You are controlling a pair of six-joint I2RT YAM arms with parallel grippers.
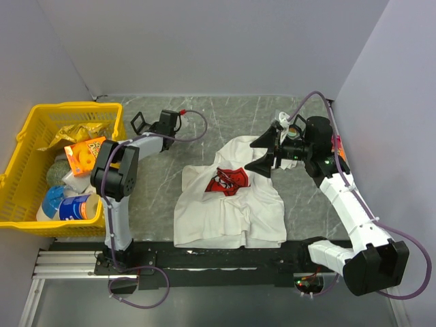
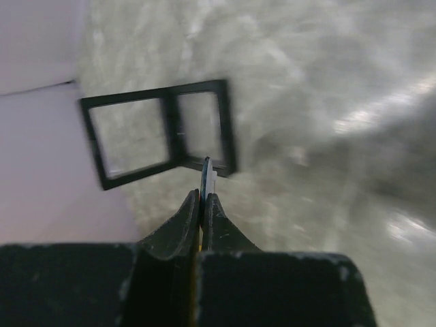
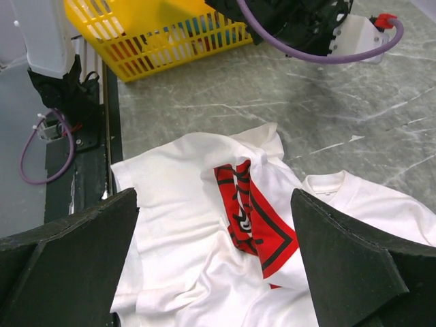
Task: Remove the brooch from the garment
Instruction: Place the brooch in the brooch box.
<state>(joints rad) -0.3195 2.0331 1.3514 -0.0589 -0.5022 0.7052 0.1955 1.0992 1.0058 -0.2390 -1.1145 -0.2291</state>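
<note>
The garment [image 1: 228, 204], a white T-shirt, lies crumpled mid-table with its red print [image 1: 228, 180] folded in on itself. In the right wrist view the garment [image 3: 170, 204] and the print [image 3: 259, 225] lie below my right gripper [image 3: 214, 204], which is open wide and holds nothing. That gripper [image 1: 267, 153] hovers over the shirt's upper right. My left gripper [image 1: 151, 126] is off to the far left, away from the shirt. It [image 2: 203, 196] is shut on a thin flat piece seen edge-on, blue and white, apparently the brooch [image 2: 208, 174].
A yellow basket [image 1: 41, 163] with packets and tins stands at the left edge. A black double-frame object [image 2: 163, 136] lies on the table just ahead of the left gripper. Grey walls close in at back and sides.
</note>
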